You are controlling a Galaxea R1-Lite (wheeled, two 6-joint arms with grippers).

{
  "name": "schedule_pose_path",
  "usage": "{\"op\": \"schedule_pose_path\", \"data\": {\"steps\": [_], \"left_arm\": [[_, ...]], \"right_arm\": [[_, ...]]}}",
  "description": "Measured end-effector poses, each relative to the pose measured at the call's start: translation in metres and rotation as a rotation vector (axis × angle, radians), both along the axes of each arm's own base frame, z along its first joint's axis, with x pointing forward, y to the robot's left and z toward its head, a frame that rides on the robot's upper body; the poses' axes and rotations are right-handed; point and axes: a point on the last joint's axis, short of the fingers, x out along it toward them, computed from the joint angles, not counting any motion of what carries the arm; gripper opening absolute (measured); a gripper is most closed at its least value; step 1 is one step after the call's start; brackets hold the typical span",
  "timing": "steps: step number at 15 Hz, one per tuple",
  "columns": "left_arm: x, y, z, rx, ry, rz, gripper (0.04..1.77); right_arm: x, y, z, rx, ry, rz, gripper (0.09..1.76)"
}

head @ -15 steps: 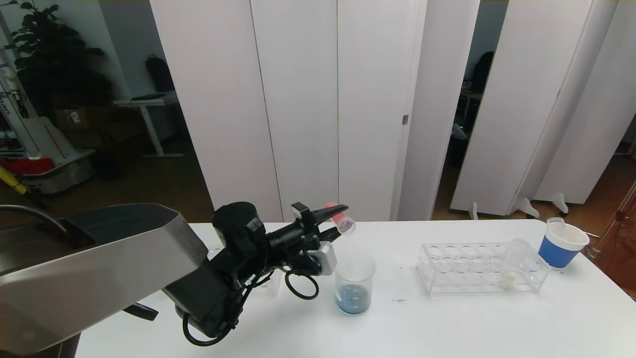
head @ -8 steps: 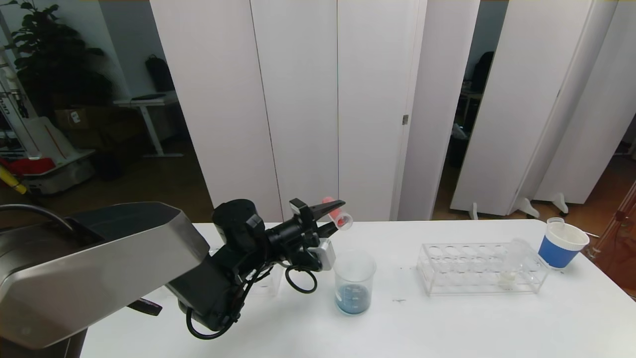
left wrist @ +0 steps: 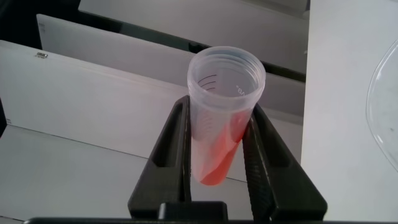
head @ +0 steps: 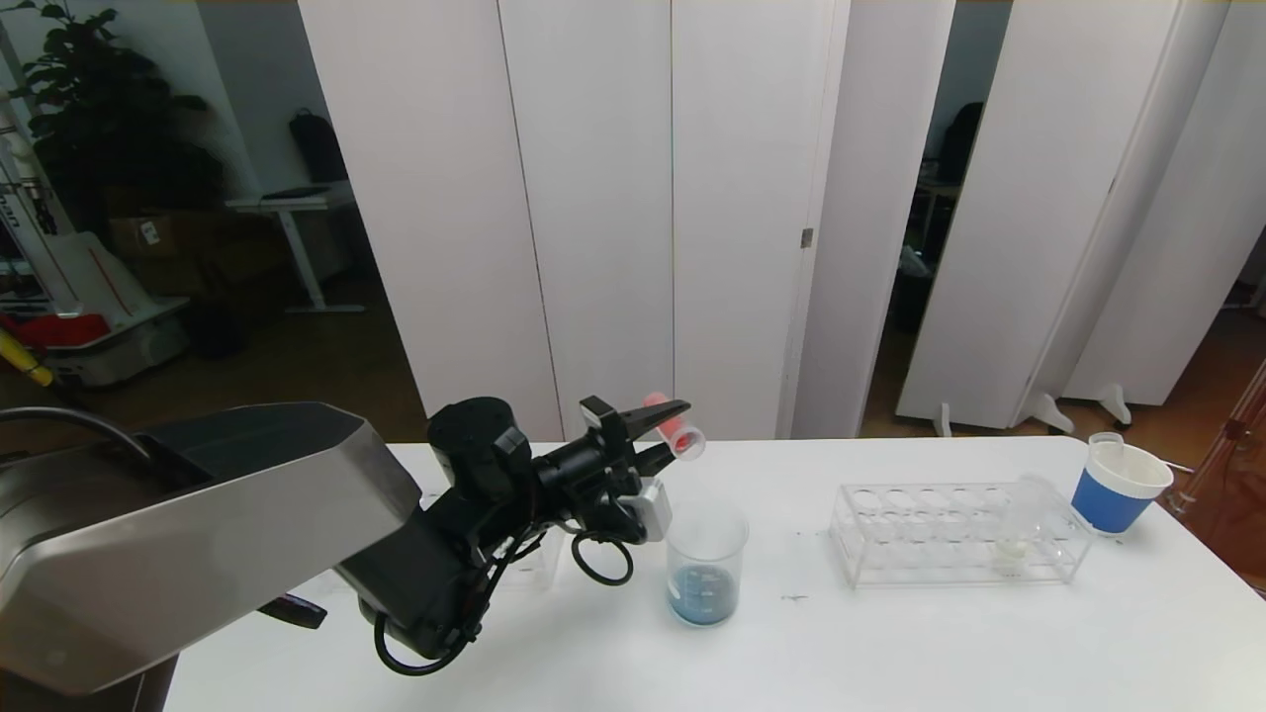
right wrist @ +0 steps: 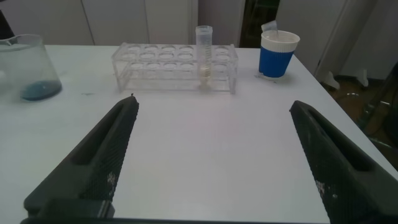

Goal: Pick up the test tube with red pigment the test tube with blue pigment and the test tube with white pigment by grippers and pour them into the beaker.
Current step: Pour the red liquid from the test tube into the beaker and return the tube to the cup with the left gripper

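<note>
Two tubes (head: 676, 436), one beaker (head: 704, 564), one rack (head: 949, 534), one cup (head: 1118, 487)

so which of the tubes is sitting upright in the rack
The test tube with white pigment, standing in the clear rack. The other, the red-pigment tube, is tilted in the shut left gripper.

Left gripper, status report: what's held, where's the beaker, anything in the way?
Left gripper shut on red-pigment tube, tilted above beaker. Right gripper open, idle. Beaker holds blue liquid. Nothing in the way.

white partition panels (head: 593, 198) before a dim office.
</note>
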Motion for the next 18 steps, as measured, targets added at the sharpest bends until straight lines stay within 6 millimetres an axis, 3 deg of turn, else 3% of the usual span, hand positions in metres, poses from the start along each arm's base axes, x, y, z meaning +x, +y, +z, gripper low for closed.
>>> {"op": "schedule_pose_path", "data": {"steps": [18], "left_arm": [[0.0007,-0.0031,0.0062,-0.004,-0.037,-0.013,0.57]], "right_arm": [[0.0,0.0,0.0,0.0,0.0,0.0,1.75]]}}
